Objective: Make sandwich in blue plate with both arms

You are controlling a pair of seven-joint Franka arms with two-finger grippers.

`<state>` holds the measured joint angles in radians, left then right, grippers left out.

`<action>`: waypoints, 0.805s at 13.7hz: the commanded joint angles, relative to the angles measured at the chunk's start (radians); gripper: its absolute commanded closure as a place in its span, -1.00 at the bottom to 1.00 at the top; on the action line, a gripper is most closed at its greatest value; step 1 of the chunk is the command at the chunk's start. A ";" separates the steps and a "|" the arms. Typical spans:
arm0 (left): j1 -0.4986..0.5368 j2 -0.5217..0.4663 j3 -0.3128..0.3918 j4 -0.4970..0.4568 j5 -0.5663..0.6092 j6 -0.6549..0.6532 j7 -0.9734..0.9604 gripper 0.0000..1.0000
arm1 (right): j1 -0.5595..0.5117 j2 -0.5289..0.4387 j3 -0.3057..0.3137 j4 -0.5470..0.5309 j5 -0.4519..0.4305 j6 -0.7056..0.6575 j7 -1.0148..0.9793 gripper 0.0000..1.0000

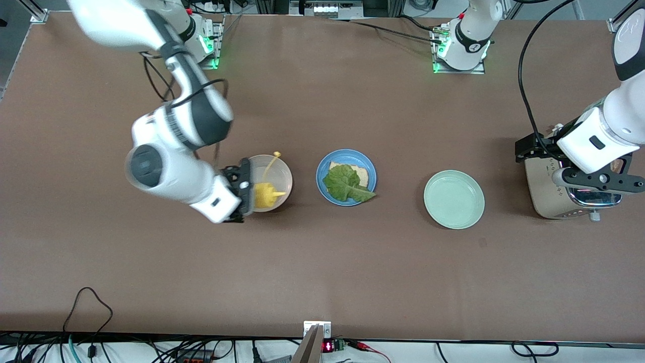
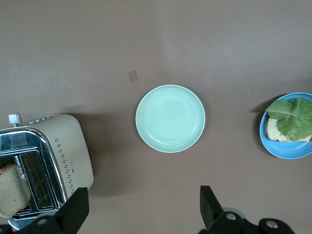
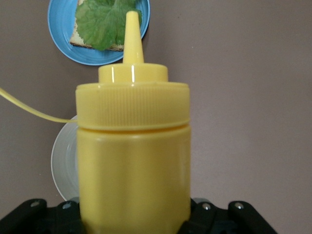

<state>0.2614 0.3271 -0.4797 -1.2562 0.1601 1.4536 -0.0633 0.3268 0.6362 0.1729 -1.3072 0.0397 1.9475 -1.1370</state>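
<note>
The blue plate (image 1: 370, 174) sits mid-table with one bread slice (image 1: 362, 172) and a green lettuce leaf (image 1: 345, 184) lying on it; it also shows as the blue plate (image 3: 61, 29) in the right wrist view. My right gripper (image 1: 247, 191) is shut on a yellow squeeze bottle (image 3: 134, 156), held over a pale plate (image 1: 284, 169) beside the blue plate, nozzle toward the blue plate. My left gripper (image 2: 144, 207) is open and holds nothing, up over the toaster (image 1: 546, 194). A second bread slice (image 2: 12, 190) stands in a toaster slot.
A mint-green plate (image 1: 453, 199) lies between the blue plate and the toaster. The bottle's cap strap (image 1: 272, 161) hangs out over the pale plate. The toaster stands at the left arm's end of the table. Cables run along the table's near edge.
</note>
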 commanded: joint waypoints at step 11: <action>0.009 -0.003 -0.005 0.001 -0.013 -0.013 -0.006 -1.00 | 0.319 0.105 -0.015 0.011 -0.595 -0.002 0.436 0.38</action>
<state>0.2616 0.3271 -0.4797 -1.2562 0.1601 1.4527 -0.0640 0.6387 0.7394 0.1689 -1.3117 -0.5209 1.9551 -0.7028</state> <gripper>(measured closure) 0.000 0.581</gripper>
